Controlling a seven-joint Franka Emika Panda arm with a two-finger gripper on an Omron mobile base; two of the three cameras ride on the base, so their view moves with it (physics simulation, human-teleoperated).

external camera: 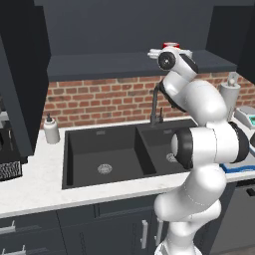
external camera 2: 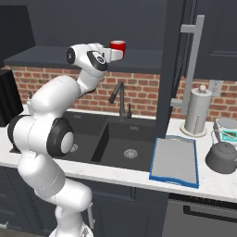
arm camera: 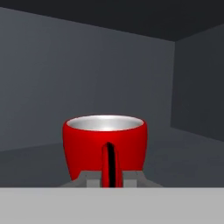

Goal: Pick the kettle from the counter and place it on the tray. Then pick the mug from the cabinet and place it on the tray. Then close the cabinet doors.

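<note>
1. Up at the cabinet [external camera 2: 83, 28], the gripper [external camera 2: 115, 53] reaches level over the dark shelf [external camera: 99, 64] to the mug [external camera 2: 117, 46].
2. From the hand view, the mug [arm camera: 105, 146] stands upright on the shelf, red with a white inside, its handle turned straight toward the camera.
3. Both finger tips [arm camera: 89, 180] rise just below the mug, one on each side of the handle, set narrow.
4. Whether they actually pinch the handle I cannot tell; the grey band hides the contact.
5. From the left base view, the mug [external camera: 171, 45] shows only as a red sliver above the gripper [external camera: 172, 52].
6. Off to the right, the tray [external camera 2: 175, 162] lies flat on the counter [external camera 2: 120, 173], just right of the black sink [external camera 2: 121, 147].
7. The kettle [external camera 2: 223, 157] sits on the counter just right of the tray, apart from it and not on it.
8. Behind the kettle is a white scale with a teal display [external camera 2: 227, 132].
9. A paper-towel roll [external camera 2: 196, 111] stands near the brick wall behind the tray.
10. One cabinet door [external camera 2: 185, 65] hangs open, its edge toward the right base view, with the silver bar handle [external camera 2: 196, 60] facing right.
11. A black faucet [external camera 2: 120, 99] rises behind the sink.
12. A small white soap bottle [external camera: 51, 129] stands on the counter left of the sink.
</note>
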